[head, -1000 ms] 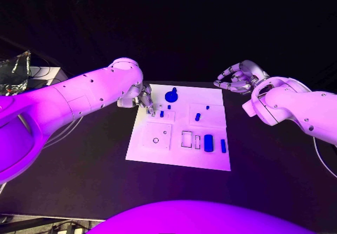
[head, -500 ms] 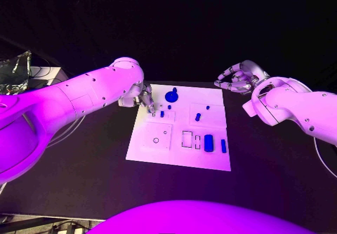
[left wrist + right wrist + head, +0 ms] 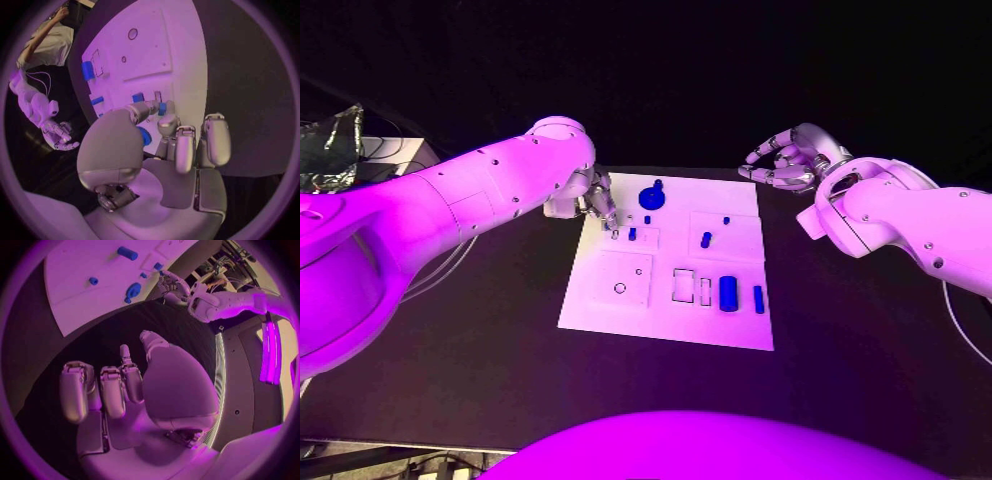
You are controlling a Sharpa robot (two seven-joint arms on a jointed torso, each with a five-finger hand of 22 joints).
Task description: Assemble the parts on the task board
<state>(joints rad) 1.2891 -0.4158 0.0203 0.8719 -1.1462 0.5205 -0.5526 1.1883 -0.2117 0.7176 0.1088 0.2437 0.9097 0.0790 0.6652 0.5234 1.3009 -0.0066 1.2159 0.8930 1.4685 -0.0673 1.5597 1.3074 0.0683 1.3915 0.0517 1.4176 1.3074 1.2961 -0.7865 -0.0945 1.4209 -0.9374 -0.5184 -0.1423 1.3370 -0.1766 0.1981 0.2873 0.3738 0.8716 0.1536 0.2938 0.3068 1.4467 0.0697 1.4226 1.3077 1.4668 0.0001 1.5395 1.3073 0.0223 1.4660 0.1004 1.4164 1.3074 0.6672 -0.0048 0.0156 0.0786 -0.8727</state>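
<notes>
I am looking down at a black table (image 3: 473,350) with the white task board (image 3: 661,320) lying flat in the middle of it; beyond the board's far edge the room goes dark, and off the board's left side, past the table, some cables and clutter (image 3: 332,140) sit on a stand. On the board I see a round blue part with a stem (image 3: 652,197) near the far edge, a few small blue parts just nearer than it, among them a short one (image 3: 632,234) and a slanted one (image 3: 705,239), and a row by the near right corner made up of a rectangular outline, a pale slot, a blue oblong part (image 3: 728,293) and a thin blue bar (image 3: 759,299). A small ring mark (image 3: 620,288) sits in the raised square on the board's near left. My left hand (image 3: 593,203) hangs over the board's far left corner, fingers pointing down close to the short blue part; in the left wrist view its fingers (image 3: 176,145) are curled in together above the small blue parts (image 3: 162,108), and I cannot tell whether anything is pinched between them. My right hand (image 3: 790,160) is off the board's far right corner, well apart from every part, above bare table, fingers loosely curled and separated with nothing in them; the right wrist view shows its fingers (image 3: 103,390) over dark table, with the board (image 3: 81,295) beyond them.
</notes>
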